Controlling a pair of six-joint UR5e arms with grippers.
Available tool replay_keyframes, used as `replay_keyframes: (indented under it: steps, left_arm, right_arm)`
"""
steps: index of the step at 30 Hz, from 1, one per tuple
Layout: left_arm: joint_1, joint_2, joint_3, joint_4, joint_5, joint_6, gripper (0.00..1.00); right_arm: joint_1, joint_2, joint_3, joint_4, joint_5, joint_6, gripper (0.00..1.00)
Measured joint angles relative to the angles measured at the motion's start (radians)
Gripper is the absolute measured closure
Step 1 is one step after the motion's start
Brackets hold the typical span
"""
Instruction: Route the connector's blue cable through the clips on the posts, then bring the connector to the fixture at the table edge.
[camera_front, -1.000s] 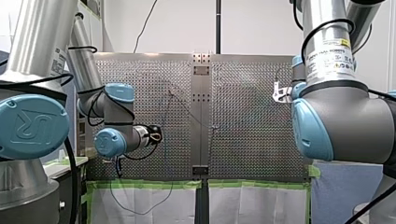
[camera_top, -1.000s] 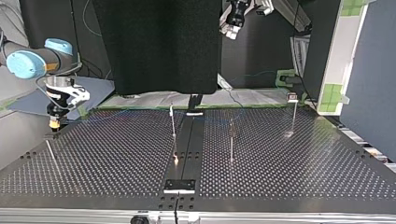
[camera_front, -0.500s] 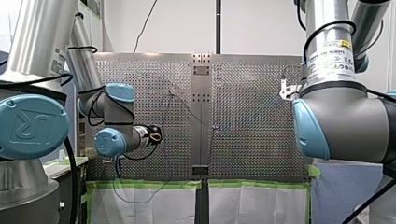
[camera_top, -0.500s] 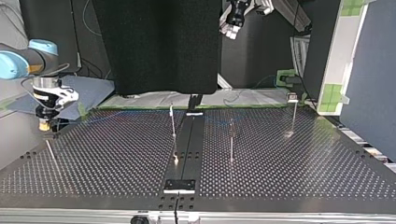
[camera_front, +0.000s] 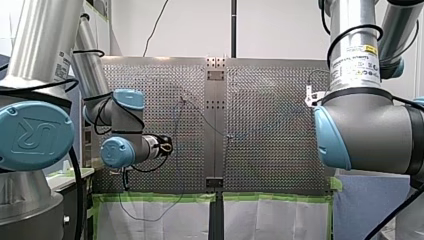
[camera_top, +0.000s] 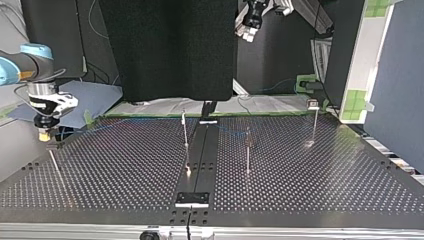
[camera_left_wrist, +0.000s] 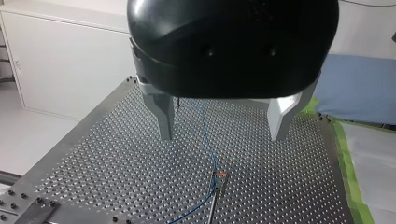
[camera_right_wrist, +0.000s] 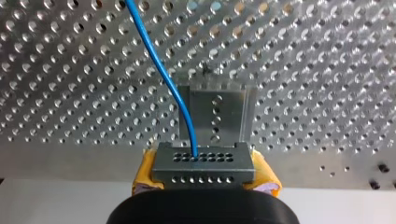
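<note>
In the right wrist view, my right gripper (camera_right_wrist: 204, 179) is shut with its yellow pads on a dark grey connector (camera_right_wrist: 201, 163). The blue cable (camera_right_wrist: 161, 70) leaves the connector's face and runs off over the perforated table. A small metal fixture bracket (camera_right_wrist: 217, 112) stands just ahead of the connector. In the top view my right gripper (camera_top: 44, 134) hangs at the table's left edge. My left gripper (camera_left_wrist: 223, 138) is open and holds nothing, high above the blue cable (camera_left_wrist: 208, 144) and a clip post (camera_left_wrist: 219, 175).
Four thin posts (camera_top: 185, 131) (camera_top: 247, 150) (camera_top: 314, 125) stand on the perforated table (camera_top: 300, 180). One of them stands near my right gripper. A metal strip (camera_top: 197, 160) runs down the table's middle. Green tape edges the far side.
My right gripper has carried the connector further toward the top view's left, out to the table's edge. My left arm has not moved.
</note>
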Motion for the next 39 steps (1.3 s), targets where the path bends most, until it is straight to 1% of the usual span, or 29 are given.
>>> replay_keyframes:
  steps: [10, 12, 14, 20, 24, 29, 35, 39]
  left_arm:
    - [0.000, 0.000, 0.004, -0.009, -0.006, 0.002, 0.00]
    - [0.000, 0.000, 0.005, -0.010, -0.006, 0.003, 0.00]
    - [0.000, 0.000, 0.006, -0.011, -0.006, 0.003, 0.00]
    - [0.000, 0.000, 0.006, -0.016, -0.006, 0.004, 0.00]
    - [0.000, 0.000, 0.007, -0.018, -0.006, 0.004, 0.00]
    - [0.000, 0.000, 0.007, -0.018, -0.006, 0.004, 0.00]
    - [0.000, 0.000, 0.006, -0.018, -0.006, 0.004, 0.00]
    - [0.000, 0.000, 0.006, -0.017, -0.006, 0.004, 0.00]
  right_arm:
    - [-0.001, 0.010, -0.022, -0.008, -0.083, 0.009, 1.00]
    - [-0.001, 0.011, -0.026, -0.008, -0.102, 0.014, 1.00]
    - [-0.001, 0.013, -0.028, -0.009, -0.114, 0.018, 1.00]
    - [-0.002, 0.018, -0.028, -0.009, -0.121, 0.028, 1.00]
    - [-0.003, 0.023, -0.029, -0.010, -0.122, 0.031, 1.00]
    - [-0.007, 0.030, -0.037, -0.008, -0.123, 0.032, 1.00]
    - [-0.007, 0.046, -0.052, -0.005, -0.124, 0.026, 1.00]
    - [-0.007, 0.048, -0.057, -0.006, -0.125, 0.025, 1.00]
